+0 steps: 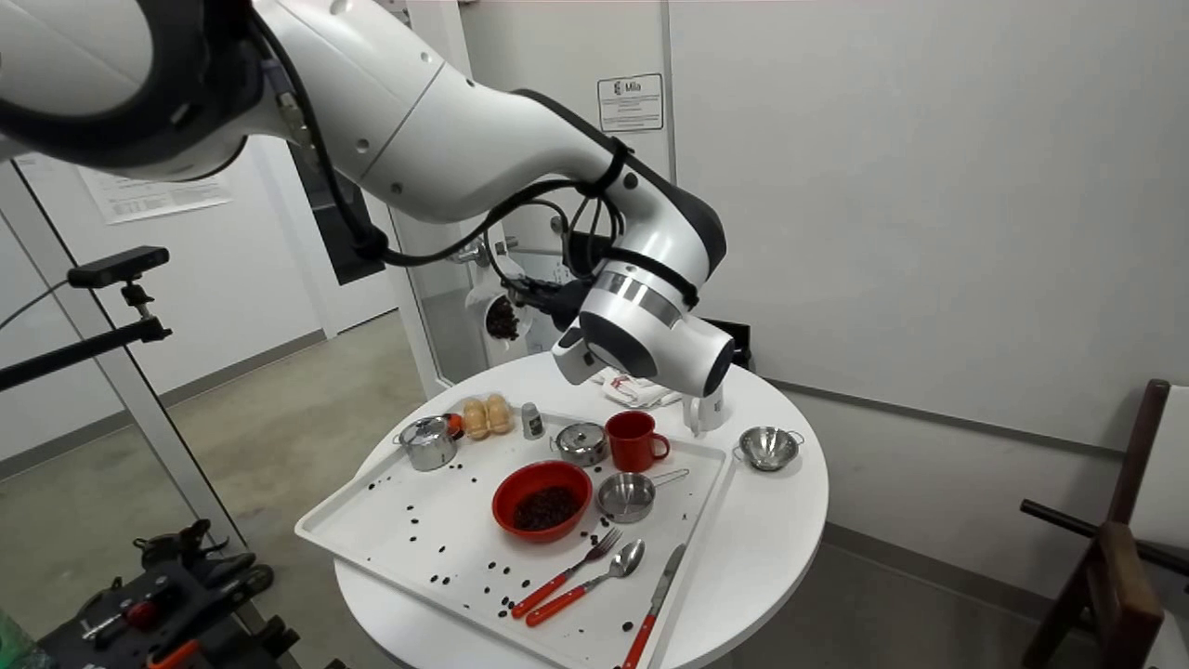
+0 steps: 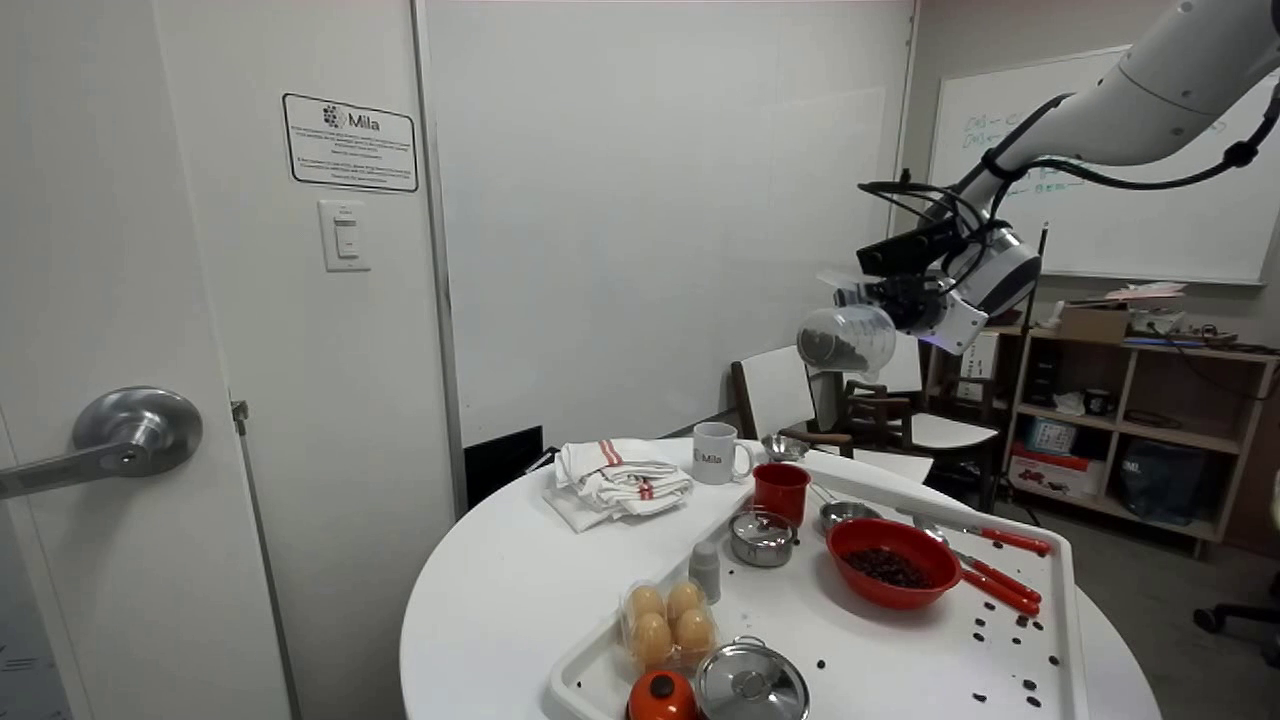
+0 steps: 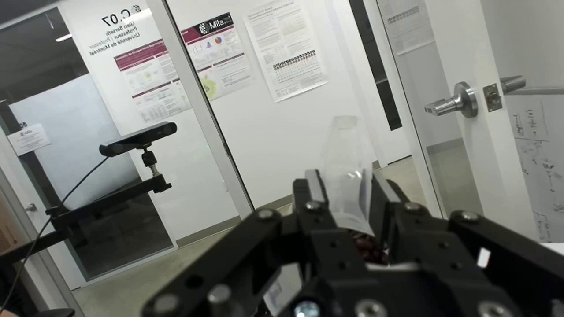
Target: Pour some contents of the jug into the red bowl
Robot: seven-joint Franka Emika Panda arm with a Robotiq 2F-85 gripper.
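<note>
The red bowl (image 1: 534,475) sits on the white tray and holds a heap of dark beans; it also shows in an exterior view (image 2: 890,592). The clear jug (image 2: 868,335) hangs in the air, tilted well over, with dark beans inside; it also shows in an exterior view (image 1: 523,325). My gripper (image 2: 872,295) is closed around the jug's handle. In the wrist view, my gripper (image 3: 346,187) has the clear jug (image 3: 348,167) between its fingers, and some beans show below. In both exterior views the jug is higher than the bowl and off to one side of it.
The tray (image 1: 390,530) carries a red cup (image 1: 633,444), a small pan (image 1: 626,497), lidded pots (image 1: 429,444), eggs (image 1: 488,416), a shaker (image 1: 532,421), cutlery (image 1: 581,585) and scattered beans. A mug (image 2: 714,455), folded cloth (image 2: 620,475) and strainer (image 1: 769,449) stand beside it.
</note>
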